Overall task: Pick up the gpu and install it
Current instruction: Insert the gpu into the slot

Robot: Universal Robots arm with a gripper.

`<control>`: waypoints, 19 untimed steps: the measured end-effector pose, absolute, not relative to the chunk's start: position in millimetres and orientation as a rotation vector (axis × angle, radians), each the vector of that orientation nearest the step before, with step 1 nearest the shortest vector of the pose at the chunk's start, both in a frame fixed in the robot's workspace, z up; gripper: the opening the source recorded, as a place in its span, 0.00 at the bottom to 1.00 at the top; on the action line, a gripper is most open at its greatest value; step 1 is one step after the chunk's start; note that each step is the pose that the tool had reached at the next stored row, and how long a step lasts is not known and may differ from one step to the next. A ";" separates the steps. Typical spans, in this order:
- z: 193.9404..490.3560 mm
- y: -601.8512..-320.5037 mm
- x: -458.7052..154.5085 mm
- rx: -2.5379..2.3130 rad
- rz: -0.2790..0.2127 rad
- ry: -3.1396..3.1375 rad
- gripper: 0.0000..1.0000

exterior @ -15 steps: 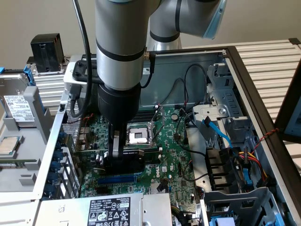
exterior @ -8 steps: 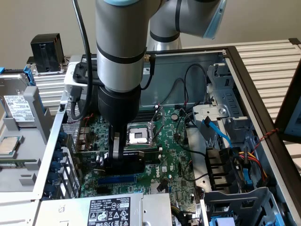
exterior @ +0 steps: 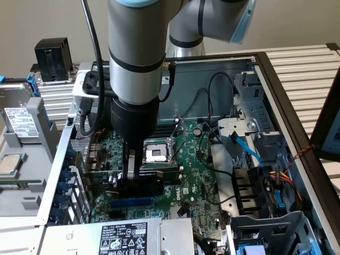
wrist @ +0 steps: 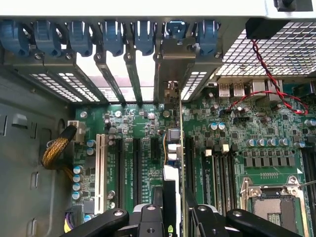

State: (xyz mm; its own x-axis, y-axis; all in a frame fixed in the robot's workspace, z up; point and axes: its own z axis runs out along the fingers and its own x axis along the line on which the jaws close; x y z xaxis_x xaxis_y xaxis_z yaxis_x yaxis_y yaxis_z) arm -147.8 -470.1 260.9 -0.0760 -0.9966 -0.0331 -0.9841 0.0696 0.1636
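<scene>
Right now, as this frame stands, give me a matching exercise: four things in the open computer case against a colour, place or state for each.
Things:
1. gpu
2. CPU socket
3. flat data cable
4. power supply

Colour, place or state:
A. light blue
B. carries a black label
C. gripped by the end effector, over the motherboard's slots
D. bare, with no cooler on it

Pairs: 1-C, 2-D, 3-A, 4-B

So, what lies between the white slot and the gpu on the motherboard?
In the wrist view, black expansion slots lie side by side on the motherboard between the white slot and the gpu, which stands edge-on.
</scene>
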 end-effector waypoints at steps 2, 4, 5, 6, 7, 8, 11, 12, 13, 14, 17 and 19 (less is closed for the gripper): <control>260.7 -470.1 -147.8 2.071 -0.218 -2.234 0.27; 260.6 -470.1 -147.9 2.069 -0.218 -2.237 0.27; 260.4 -470.1 -147.9 2.068 -0.218 -2.238 0.27; 260.2 -470.1 -147.9 2.067 -0.219 -2.239 0.27; 259.8 -470.1 -148.0 2.065 -0.219 -2.241 0.27; 259.7 -470.1 -148.2 2.063 -0.219 -2.243 0.27; 259.1 -470.1 -148.9 2.056 -0.219 -2.249 0.27; 259.0 -470.1 -148.9 2.055 -0.219 -2.251 0.27; 258.7 -470.1 -149.0 2.053 -0.219 -2.252 0.27; 258.4 -470.1 -149.0 2.052 -0.219 -2.253 0.27; 258.0 -470.1 -149.0 2.049 -0.219 -2.256 0.27; 257.8 -470.2 -149.1 2.047 -0.220 -2.258 0.27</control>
